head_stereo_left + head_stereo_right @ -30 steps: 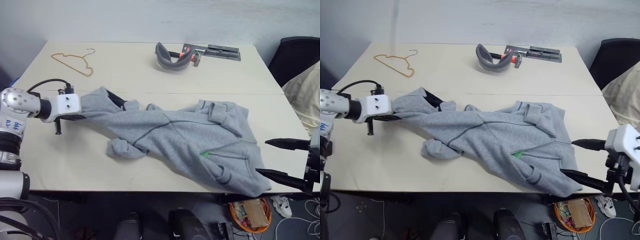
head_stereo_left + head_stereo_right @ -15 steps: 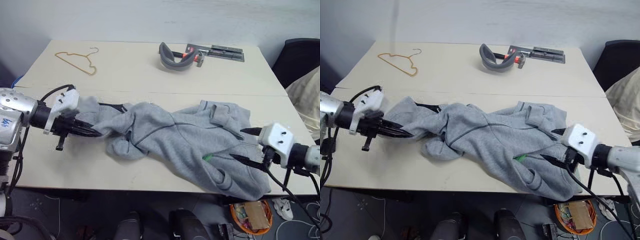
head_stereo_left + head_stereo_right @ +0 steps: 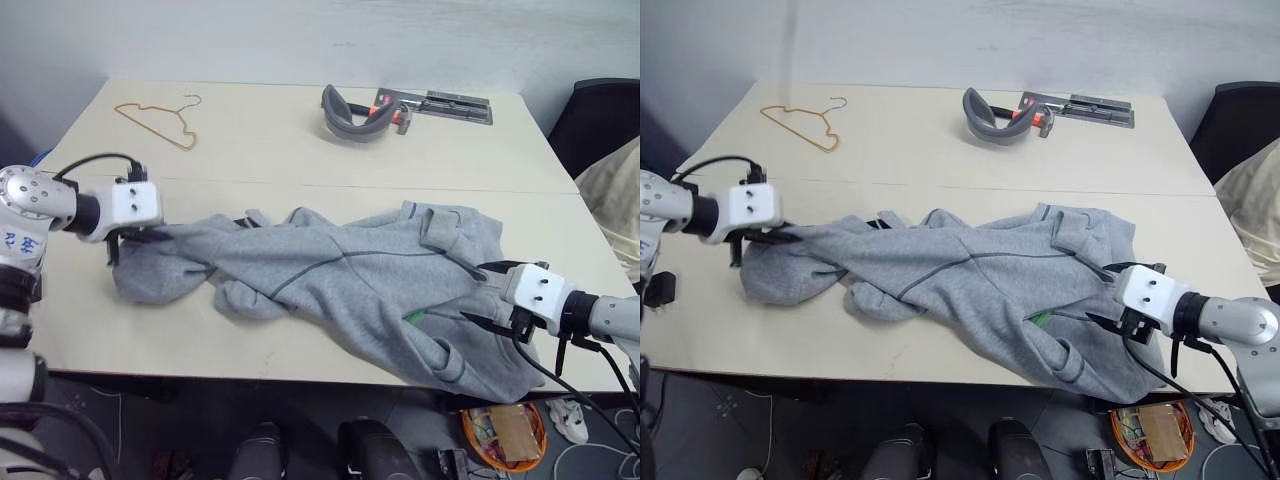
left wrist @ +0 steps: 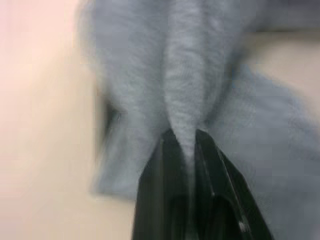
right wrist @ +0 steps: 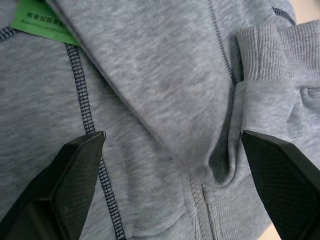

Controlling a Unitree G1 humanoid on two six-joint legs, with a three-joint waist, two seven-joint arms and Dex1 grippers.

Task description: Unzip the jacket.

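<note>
The light grey fleece jacket [image 3: 350,275] lies crumpled across the near half of the table [image 3: 300,150]. My left gripper [image 4: 186,137] is shut on a raised fold of its left end, and grey cloth droops below the fingers [image 3: 150,236] onto the table. My right gripper [image 5: 172,135] stands open over the jacket's lower right part, its two fingers [image 5: 75,160] wide apart above dark seams. Near it are the small green label [image 5: 42,20] and a ribbed cuff [image 5: 270,55]. A short pale zipper section [image 5: 206,205] shows between the right gripper's fingers.
On the far half of the table lie a wire hanger [image 3: 155,118], a grey curved band [image 3: 352,115] and a metal tool with a red grip [image 3: 440,103]. A black chair [image 3: 600,115] with beige cloth [image 3: 618,195] stands at the right. The jacket's hem reaches the table's front edge.
My right gripper came in from beyond the table's right edge and now hovers open over the jacket's lower right. The left end of the jacket now hangs as a wider flap from my left gripper.
</note>
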